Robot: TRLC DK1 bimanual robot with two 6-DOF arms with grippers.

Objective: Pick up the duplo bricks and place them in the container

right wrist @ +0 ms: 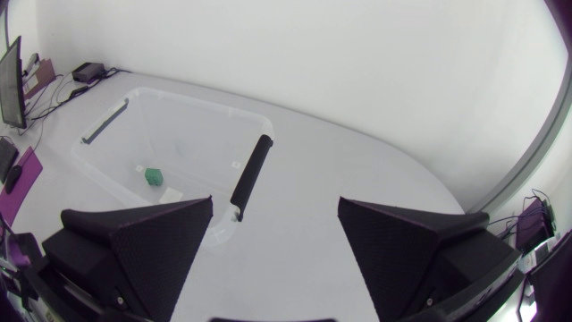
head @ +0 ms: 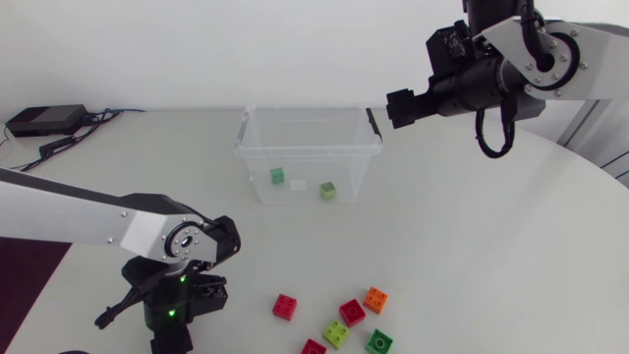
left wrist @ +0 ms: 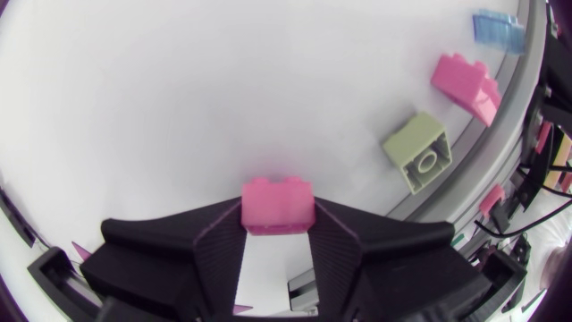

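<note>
Left jaws pinching a pink duplo brick (left wrist: 277,204) at near left of the bench (head: 472,256). I'd lift straight up, clear the far-centre container (head: 305,153) rim, release over its middle. Right jaws spread, hovering far right; I'd route around them.

Our matte black left gripper (left wrist: 277,219) has a pink brick (left wrist: 277,204) between its fingers. Ahead of it are an olive-green brick (left wrist: 418,150), a second pink brick (left wrist: 466,85) and a translucent blue brick (left wrist: 499,31). Ahead of our black right gripper (right wrist: 275,204), the clear container (right wrist: 183,97) has a black handle (right wrist: 251,170) and a green brick (right wrist: 154,176) inside.
</note>
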